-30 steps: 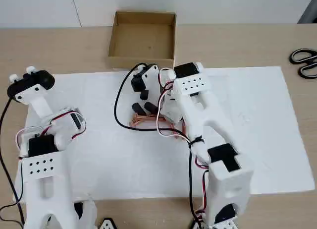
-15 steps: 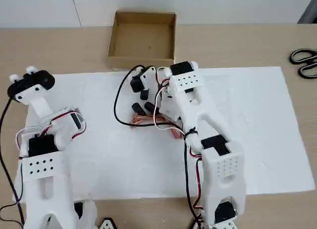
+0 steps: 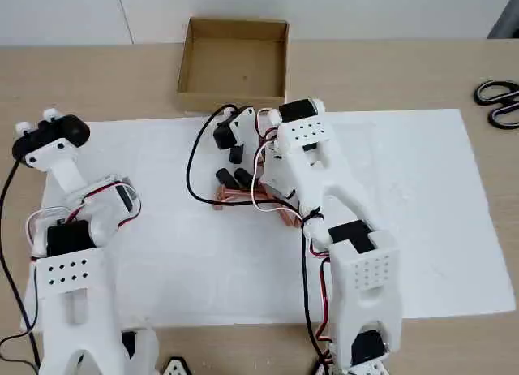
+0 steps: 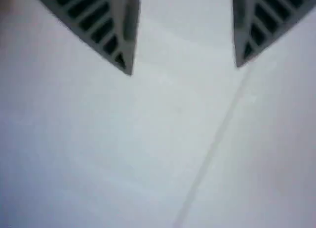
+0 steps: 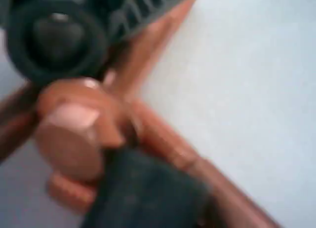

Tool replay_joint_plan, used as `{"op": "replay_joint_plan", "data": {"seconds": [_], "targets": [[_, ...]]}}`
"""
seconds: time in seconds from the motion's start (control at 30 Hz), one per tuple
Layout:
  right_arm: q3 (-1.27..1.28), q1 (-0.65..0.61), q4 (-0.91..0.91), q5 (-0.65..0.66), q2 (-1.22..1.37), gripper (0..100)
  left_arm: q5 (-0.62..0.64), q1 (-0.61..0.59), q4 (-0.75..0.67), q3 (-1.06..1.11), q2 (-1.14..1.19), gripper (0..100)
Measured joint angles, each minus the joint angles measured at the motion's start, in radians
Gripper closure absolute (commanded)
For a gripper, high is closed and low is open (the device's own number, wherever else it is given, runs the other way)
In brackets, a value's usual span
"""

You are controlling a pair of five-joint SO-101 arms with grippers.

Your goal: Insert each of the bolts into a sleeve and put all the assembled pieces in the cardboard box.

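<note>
At lower left the left gripper (image 4: pixel 182 65) was held over the white paper (image 3: pixel 422 213), its fingers (image 4: pixel 113 35) spread wide with nothing between them. Within the last second the right arm (image 3: pixel 357 261) had been drawn in and leftward, and the right gripper (image 3: pixel 261 184) was set close over the copper bolts (image 3: pixel 239 198) at centre. Whether one was gripped could not be told. Black sleeves (image 3: pixel 233 178) lay just beyond, and the cardboard box (image 3: pixel 232 101) at top. A first pick was judged under way.

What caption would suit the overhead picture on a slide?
Right arm bent over copper bolts and black sleeves on white paper, with the cardboard box beyond.
</note>
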Motion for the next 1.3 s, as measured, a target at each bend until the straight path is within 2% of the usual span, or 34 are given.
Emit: {"op": "replay_joint_plan", "data": {"seconds": [0.17, 0.33, 0.5, 0.7, 0.83, 1.13, 1.3], "targets": [[-0.02, 0.0, 0.017, -0.02, 0.0, 99.2, 0.0, 0.0, 0.0, 0.0, 0.0, 87], [-0.109, -0.005, 0.13, -0.081, -0.06, 99.2, 0.0, 0.0, 0.0, 0.0, 0.0, 87], [-0.147, 0.02, 0.187, -0.196, -0.152, 98.8, 0.0, 0.0, 0.0, 0.0, 0.0, 87], [-0.146, 0.153, 0.204, -0.385, -0.175, 98.8, 0.0, 0.0, 0.0, 0.0, 0.0, 87], [-0.083, 0.215, 0.204, -0.445, -0.176, 98.8, 0.0, 0.0, 0.0, 0.002, 0.0, 87], [0.097, 0.227, 0.169, -0.503, -0.176, 98.6, 0.0, 0.0, 0.0, 0.005, 0.0, 87], [0.189, 0.226, 0.11, -0.508, -0.176, 92.4, 0.0, 0.0, 0.0, 0.026, 0.002, 87]]}}
